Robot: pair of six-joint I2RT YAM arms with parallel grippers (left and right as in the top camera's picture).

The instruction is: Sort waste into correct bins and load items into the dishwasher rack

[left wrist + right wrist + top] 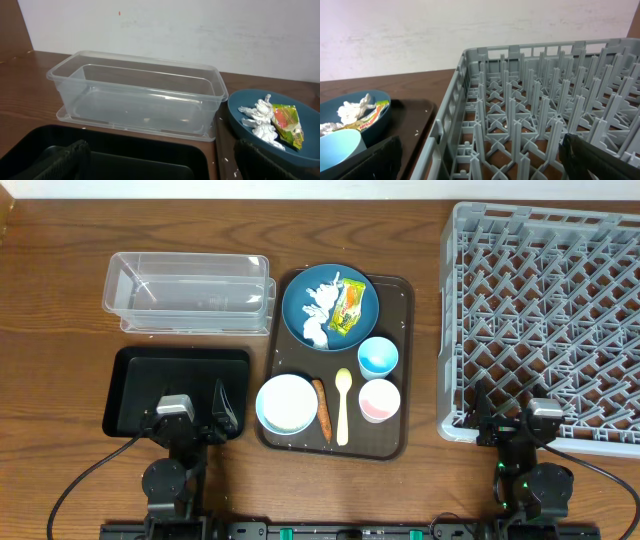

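A dark-blue plate (294, 302) on a dark brown serving tray (396, 290) holds crumpled white tissue (318, 317) and a yellow-green wrapper (349, 308). On the same tray sit a blue cup (378, 357), a pink cup (379, 400), a light-blue bowl (287, 403), an orange carrot stick (322, 408) and a pale yellow spoon (343, 405). A few rice grains (223, 160) lie on the tray. My left gripper (192, 420) is open over the black tray (150, 380), near the clear tub (190, 290). My right gripper (510, 425) is open over the front left corner of the grey rack (450, 330).
The left wrist view shows the tub (135, 95), the black tray (125, 155), the plate (240, 125), the tissue (260, 117) and the wrapper (287, 122). The right wrist view shows rack pegs (535, 115), the plate (377, 125) and the blue cup (337, 145).
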